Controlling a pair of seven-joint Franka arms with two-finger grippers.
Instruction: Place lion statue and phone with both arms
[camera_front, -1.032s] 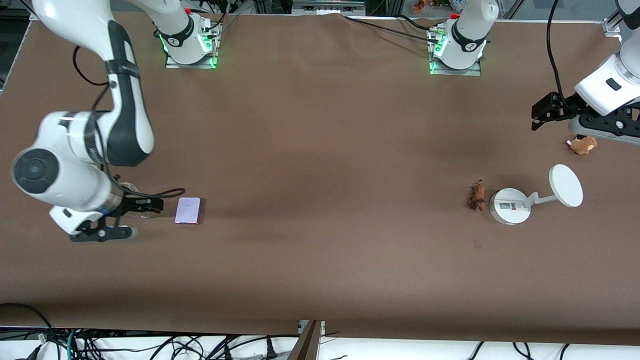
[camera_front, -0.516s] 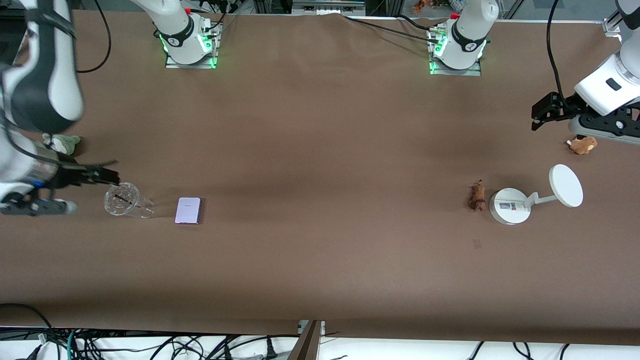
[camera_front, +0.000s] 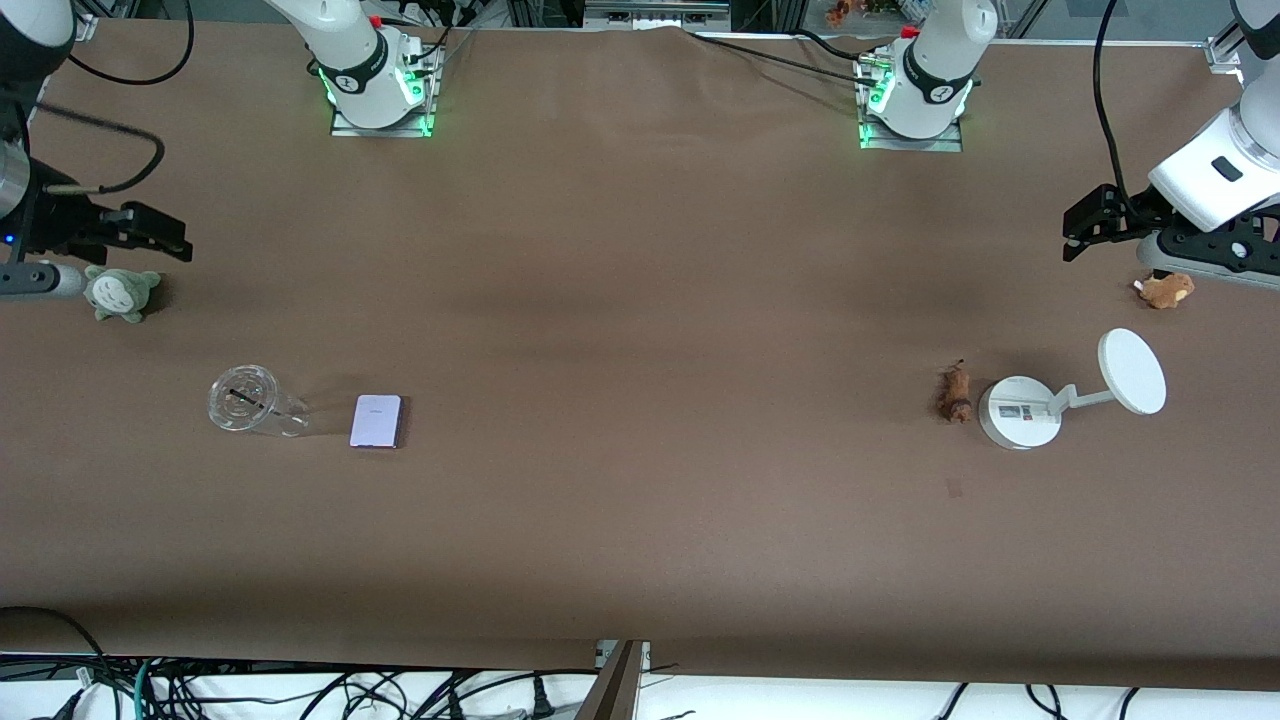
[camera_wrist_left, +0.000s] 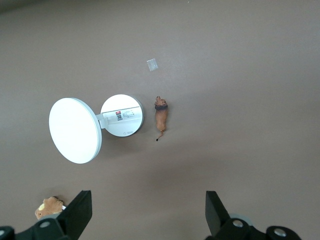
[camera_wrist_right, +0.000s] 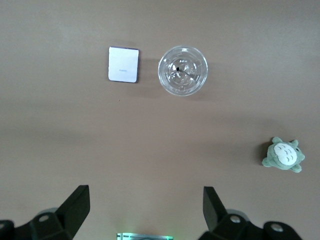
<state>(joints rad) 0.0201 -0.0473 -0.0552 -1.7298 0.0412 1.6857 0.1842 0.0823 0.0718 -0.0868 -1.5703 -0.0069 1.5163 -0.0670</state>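
The phone (camera_front: 377, 421), pale lavender with a darker edge, lies flat toward the right arm's end of the table; it also shows in the right wrist view (camera_wrist_right: 123, 64). The lion statue (camera_front: 955, 393), small and brown-orange, lies beside the white stand's base toward the left arm's end; it also shows in the left wrist view (camera_wrist_left: 160, 112). My right gripper (camera_front: 160, 235) is open and empty, up over the table's end by the grey-green plush. My left gripper (camera_front: 1085, 228) is open and empty, up over the table near the tan plush.
A clear cup (camera_front: 245, 402) stands beside the phone. A grey-green plush (camera_front: 120, 293) sits at the right arm's end. A white stand (camera_front: 1020, 412) with a disc (camera_front: 1132, 371) and a tan plush (camera_front: 1165, 290) sit at the left arm's end.
My right arm has lifted away from beside the phone and cup and swung out to the table's end, uncovering the cup and the grey-green plush. The left arm has not moved.
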